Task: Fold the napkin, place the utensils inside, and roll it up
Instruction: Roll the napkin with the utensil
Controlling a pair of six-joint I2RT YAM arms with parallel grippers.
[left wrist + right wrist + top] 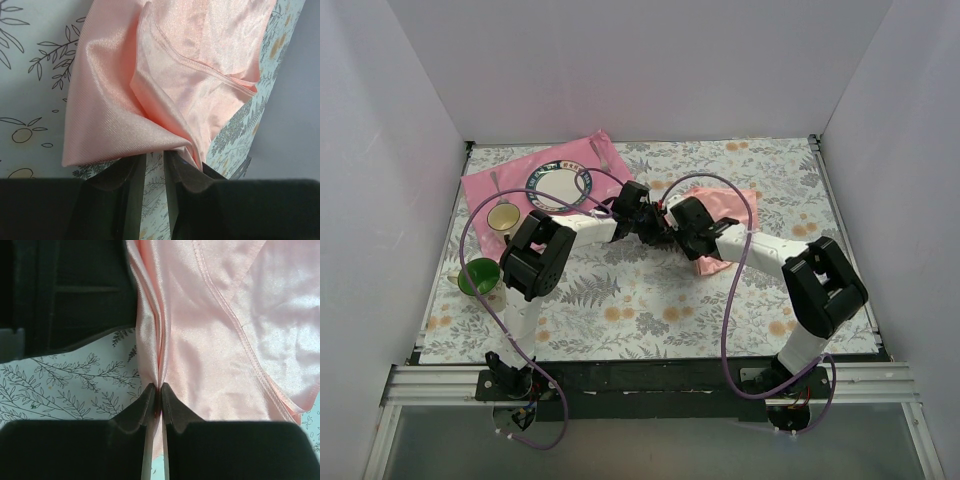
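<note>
The pale salmon-pink napkin (725, 205) lies rumpled right of the table's middle, with its near-left part gathered between both grippers. My left gripper (646, 216) has opened and let go of a bunched corner of the napkin (165, 75) that drapes over the fingertips (192, 162), and the folds run up to the left gripper (156, 152). My right gripper (160, 386) is shut on a raised pleat of the napkin (210, 340), and in the top view the right gripper (672, 228) sits just beside the left one. Two utensils (599, 155) lie on the hot-pink mat.
A hot-pink mat (485, 190) at the back left carries a plate (559, 186) and a yellow cup (503, 216). A green cup (478, 276) stands near the left edge. A floral cloth (650, 300) covers the table, and white walls enclose it.
</note>
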